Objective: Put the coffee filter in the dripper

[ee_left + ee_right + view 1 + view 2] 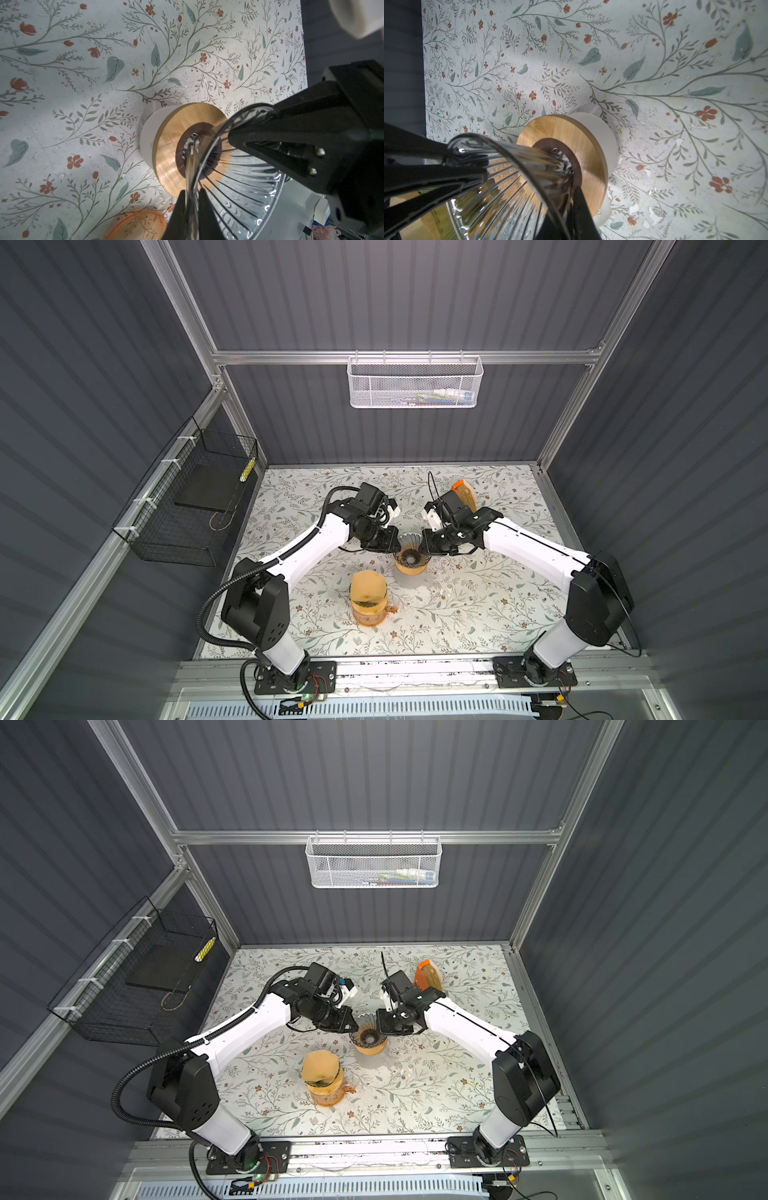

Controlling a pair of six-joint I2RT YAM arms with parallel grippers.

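Currently both grippers meet at the dripper (409, 556), mid-mat (478, 614). The left gripper (192, 209) is nipped nearly closed on the glass rim, one finger inside the cone and one outside. The right gripper (563, 220) does the same on the opposite side of the rim.

My read: a two-sided pinch keeps the cone level and centred over its wooden collar (172, 149) on the white cup (146, 135). Thin ribbed glass would likely tip or twist under one pinch alone. Whether the cone is fully seated I cannot tell.

The filter (368, 587) is not in the dripper. It rests, tan and domed, over the mouth of the orange jug (369, 616), near the cup toward the front of the mat, touching neither gripper. The cone's inside looks bare, so I judge the placing itself not yet begun. One gripper would have to let go of the rim to fetch the paper.

Count:
- grippers: two, both on glass
- dripper: one
- collar: one
- cup: one
- jug: one
- filter in plain sight: one
- orange holder (464, 494): one, at the back behind the right gripper; it may carry more brown papers, too small to count
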